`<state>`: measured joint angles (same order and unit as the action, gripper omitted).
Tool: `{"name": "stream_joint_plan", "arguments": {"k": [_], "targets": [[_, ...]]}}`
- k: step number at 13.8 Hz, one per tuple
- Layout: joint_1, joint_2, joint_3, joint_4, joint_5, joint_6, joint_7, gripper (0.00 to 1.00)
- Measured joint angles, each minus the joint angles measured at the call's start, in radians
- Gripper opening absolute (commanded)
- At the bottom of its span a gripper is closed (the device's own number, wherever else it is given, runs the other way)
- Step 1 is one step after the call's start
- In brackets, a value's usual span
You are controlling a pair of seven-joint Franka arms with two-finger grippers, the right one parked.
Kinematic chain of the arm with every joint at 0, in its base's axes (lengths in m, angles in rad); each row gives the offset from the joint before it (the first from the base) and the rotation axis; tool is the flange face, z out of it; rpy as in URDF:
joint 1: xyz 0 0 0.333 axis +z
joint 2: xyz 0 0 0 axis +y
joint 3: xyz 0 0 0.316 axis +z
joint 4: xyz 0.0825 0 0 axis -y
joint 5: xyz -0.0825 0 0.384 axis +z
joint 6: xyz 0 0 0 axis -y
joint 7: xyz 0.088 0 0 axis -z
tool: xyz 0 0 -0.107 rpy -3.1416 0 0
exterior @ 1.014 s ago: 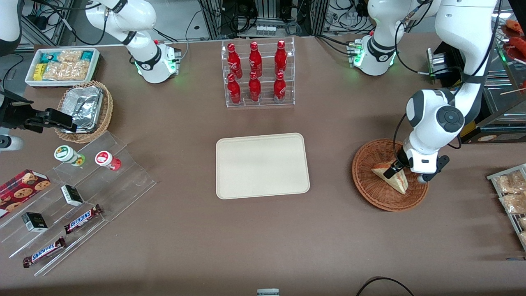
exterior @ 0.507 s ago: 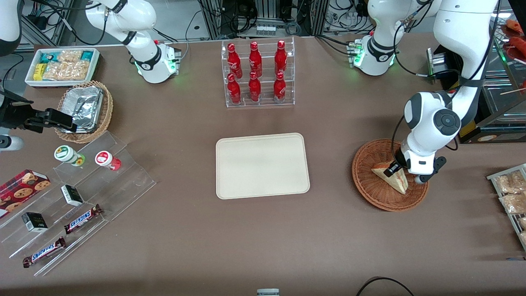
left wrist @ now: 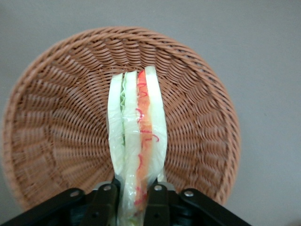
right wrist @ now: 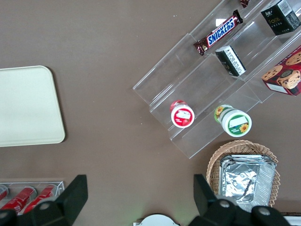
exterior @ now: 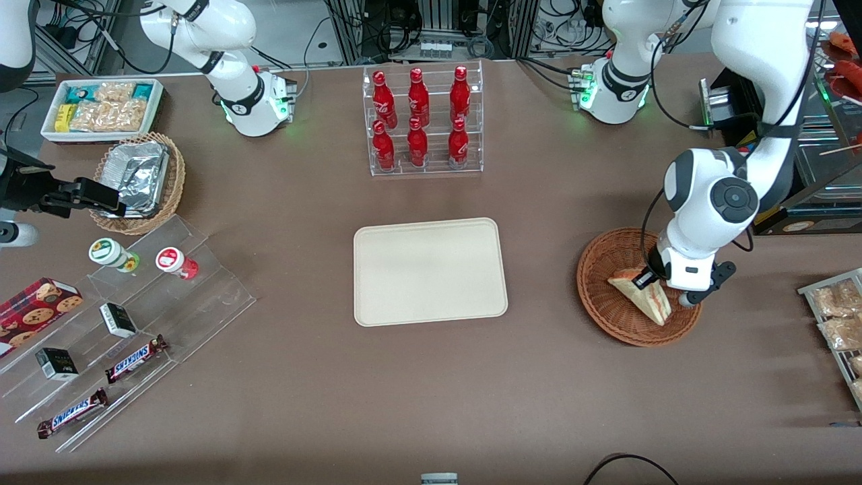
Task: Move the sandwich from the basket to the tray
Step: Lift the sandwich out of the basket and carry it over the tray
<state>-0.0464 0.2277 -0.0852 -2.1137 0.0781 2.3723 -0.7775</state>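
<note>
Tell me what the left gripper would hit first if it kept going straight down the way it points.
Probably the basket floor. The gripper is shut on the sandwich, which hangs between it and the weave, so the sandwich's tip would touch first; depth is unclear.

A robotics lab dressed up as a small snack shop. Two white robot arm bases (exterior: 256, 101) with green status lights are bolted at the desk's edge farthest from the front camera, with black cables (exterior: 471, 27) and aluminium framing above them. The brown desk (exterior: 431, 391) carries shop-style displays: a clear acrylic rack of red cola bottles (exterior: 421, 121), a stepped acrylic shelf (exterior: 135, 323) holding Snickers bars (exterior: 135, 358), small boxes and cups, a white bin of snack packets (exterior: 101, 108), and a cookie box (exterior: 34, 311). The working arm's gripper (exterior: 648, 279) hangs over a wicker basket (exterior: 606, 303) toward its end of the desk.
</note>
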Motion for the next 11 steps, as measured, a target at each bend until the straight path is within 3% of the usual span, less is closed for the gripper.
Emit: {"name": "stream_joint_plan", "arguments": {"k": [5,11], "targets": [[-0.157,-0.049,-0.011,0.282,0.005,-0.419,-0.001,0.00],[-0.444,0.020,-0.019,0.386,-0.015,-0.445,-0.033,0.00]]}}
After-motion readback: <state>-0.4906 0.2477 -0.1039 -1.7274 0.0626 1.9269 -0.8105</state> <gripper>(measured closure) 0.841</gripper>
